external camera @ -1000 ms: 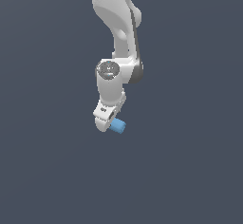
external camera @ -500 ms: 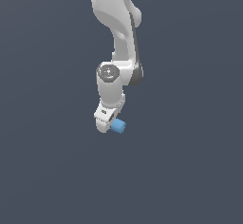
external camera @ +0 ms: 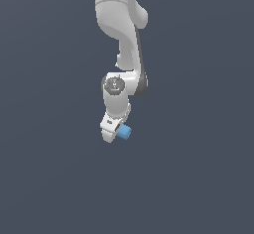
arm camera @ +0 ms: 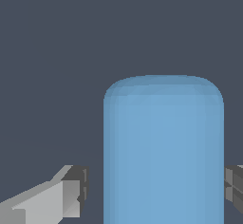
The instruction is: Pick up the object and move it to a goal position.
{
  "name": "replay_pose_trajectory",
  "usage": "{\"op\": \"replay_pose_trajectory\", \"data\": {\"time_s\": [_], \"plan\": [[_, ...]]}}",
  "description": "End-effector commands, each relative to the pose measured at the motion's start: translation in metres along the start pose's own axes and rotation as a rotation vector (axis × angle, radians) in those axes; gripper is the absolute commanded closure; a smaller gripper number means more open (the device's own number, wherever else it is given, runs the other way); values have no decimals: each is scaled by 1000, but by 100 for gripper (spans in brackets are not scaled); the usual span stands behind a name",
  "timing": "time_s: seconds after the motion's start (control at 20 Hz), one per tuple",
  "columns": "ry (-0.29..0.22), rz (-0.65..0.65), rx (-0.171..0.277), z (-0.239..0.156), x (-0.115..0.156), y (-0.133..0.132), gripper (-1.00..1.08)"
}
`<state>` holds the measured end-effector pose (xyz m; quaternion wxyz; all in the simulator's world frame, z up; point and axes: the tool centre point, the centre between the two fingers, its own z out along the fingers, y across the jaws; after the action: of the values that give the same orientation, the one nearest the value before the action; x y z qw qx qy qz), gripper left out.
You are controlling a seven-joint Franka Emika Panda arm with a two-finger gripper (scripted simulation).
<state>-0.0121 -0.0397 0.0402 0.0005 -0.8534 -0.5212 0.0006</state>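
One white robot arm (external camera: 121, 34) with one gripper (external camera: 115, 129) at its end. One light-blue cylinder (external camera: 124, 133), the only loose thing in sight. In the wrist view, two grey fingers (arm camera: 71, 192), one on each side of that cylinder (arm camera: 163, 152)

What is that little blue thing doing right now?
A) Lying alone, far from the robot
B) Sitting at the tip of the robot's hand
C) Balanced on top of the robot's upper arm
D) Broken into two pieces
B: the light-blue cylinder sits at the tip of the white hand, and the wrist view shows it between the fingers.
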Motion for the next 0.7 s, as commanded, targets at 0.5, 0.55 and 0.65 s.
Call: {"op": "replay_pose_trajectory", "data": {"time_s": [0.5, 0.55, 0.65], "plan": [[1, 0, -3, 0, 0, 1, 108], [1, 0, -3, 0, 0, 1, 108], [1, 0, -3, -2, 0, 1, 108]]}}
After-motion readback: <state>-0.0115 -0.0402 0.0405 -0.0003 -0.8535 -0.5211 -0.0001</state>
